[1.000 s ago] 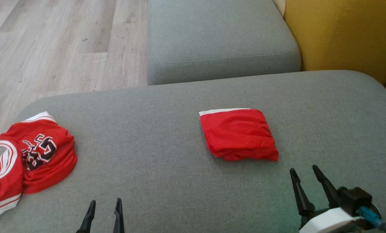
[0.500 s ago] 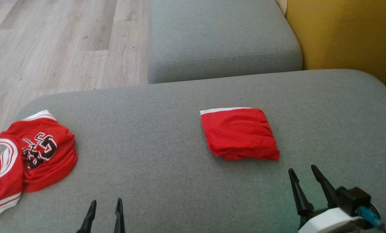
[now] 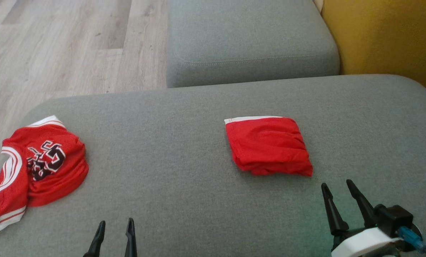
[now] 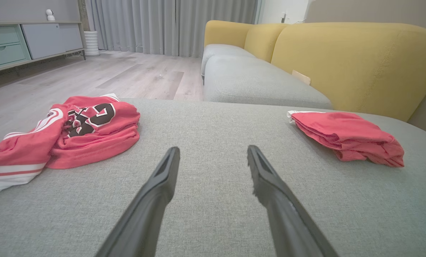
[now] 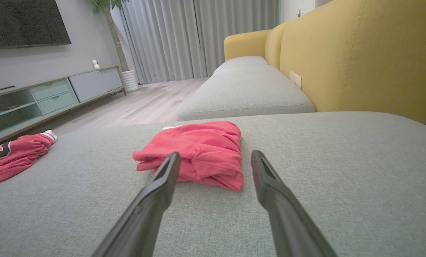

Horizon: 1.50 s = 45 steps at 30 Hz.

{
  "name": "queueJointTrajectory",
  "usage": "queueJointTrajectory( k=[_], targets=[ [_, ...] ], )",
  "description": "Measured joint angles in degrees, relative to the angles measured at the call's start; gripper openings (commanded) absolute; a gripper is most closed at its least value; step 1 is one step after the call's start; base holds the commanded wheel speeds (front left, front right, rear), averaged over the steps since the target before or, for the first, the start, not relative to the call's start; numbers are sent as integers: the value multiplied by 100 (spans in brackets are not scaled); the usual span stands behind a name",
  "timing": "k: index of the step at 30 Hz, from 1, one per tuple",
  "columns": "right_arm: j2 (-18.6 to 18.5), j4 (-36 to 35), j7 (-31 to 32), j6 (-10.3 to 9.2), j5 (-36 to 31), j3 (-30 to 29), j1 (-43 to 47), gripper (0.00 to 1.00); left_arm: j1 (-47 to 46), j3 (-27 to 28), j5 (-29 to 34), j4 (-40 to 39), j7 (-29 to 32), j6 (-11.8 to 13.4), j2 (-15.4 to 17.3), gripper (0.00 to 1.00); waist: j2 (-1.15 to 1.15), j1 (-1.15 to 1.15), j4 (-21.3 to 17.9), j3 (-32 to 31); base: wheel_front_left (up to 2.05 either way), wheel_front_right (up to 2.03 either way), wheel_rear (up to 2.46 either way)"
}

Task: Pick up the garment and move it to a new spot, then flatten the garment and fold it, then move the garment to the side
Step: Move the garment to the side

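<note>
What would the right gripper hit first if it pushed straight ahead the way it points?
Probably the folded red fabric garment, lying on the grey upholstered cushion just ahead of the open right gripper; whether it would skim over is unclear.

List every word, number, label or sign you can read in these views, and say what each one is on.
Red jersey: large black letters edged in white, crumpled and partly folded under; no whole word can be read.
Folded red garment: no text showing.
Pale tag on the yellow sofa back: too small to tell whether it bears any text.
</note>
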Motion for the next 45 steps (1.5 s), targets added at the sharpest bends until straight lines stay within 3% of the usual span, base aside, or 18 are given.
queueJointTrajectory(
  k=[8, 12, 17, 18, 25, 31, 37, 38, 39, 42, 43, 45],
  targets=[
    [-38, 135, 0, 0, 151, -125, -81, 100, -50, -58, 2, -67, 0, 10, 1, 100, 0, 0, 88, 259, 0, 0, 0],
    [-201, 372, 87, 0, 548, -157, -509, 100, -214, -224, 12, -131, 0, 57, 2, 100, 0, 0, 155, 456, 0, 0, 0],
    [-566, 564, 806, 0, 1341, -119, -1361, 100, -458, -436, 60, -189, 0, 85, 1, 100, 0, 0, 245, 698, 0, 0, 0],
    [-737, 614, 1258, 0, 1758, -7, -1639, 100, -527, -503, 60, -224, 0, 102, 2, 100, 0, 0, 273, 815, 0, 0, 0],
    [-1234, 947, 2591, 0, 2973, 192, -2388, 100, -1021, -826, 49, -230, 0, 153, 0, 100, 0, 0, 417, 1312, 0, 0, 0],
    [-1412, 1076, 3256, 0, 3768, 302, -2791, 100, -1233, -1033, 48, -164, 0, 159, 0, 100, 0, 0, 574, 1629, 0, 0, 0],
    [-1623, 1361, 3608, 0, 3978, 578, -2991, 98, -1411, -1155, 48, -102, 0, 201, -1, 100, 0, 1, 766, 1862, 0, 0, 0],
    [-1625, 1413, 3643, 0, 3991, 624, -3006, 81, -1430, -1159, 49, -102, 0, 201, -1, 100, 0, 0, 787, 1888, 0, 0, 0],
    [-1626, 1449, 3641, 0, 3991, 676, -3010, 49, -1443, -1163, 49, -101, 0, 204, -1, 100, 0, 0, 804, 1913, 0, 0, 0],
    [-1626, 1555, 3640, 0, 4036, 779, -3019, 25, -1450, -1172, 49, -102, 0, 254, -1, 100, 0, 0, 818, 1987, 0, 0, 0],
    [-1627, 1561, 3639, 0, 4062, 824, -3032, 25, -1454, -1174, 49, -102, 0, 255, -1, 100, 0, 0, 811, 2014, 0, 0, 0],
    [-1630, 1562, 3632, 0, 4095, 924, -3114, 0, -1476, -1182, 49, -104, 0, 259, -1, 100, 0, 0, 783, 2083, 0, 0, 0]
  ],
)
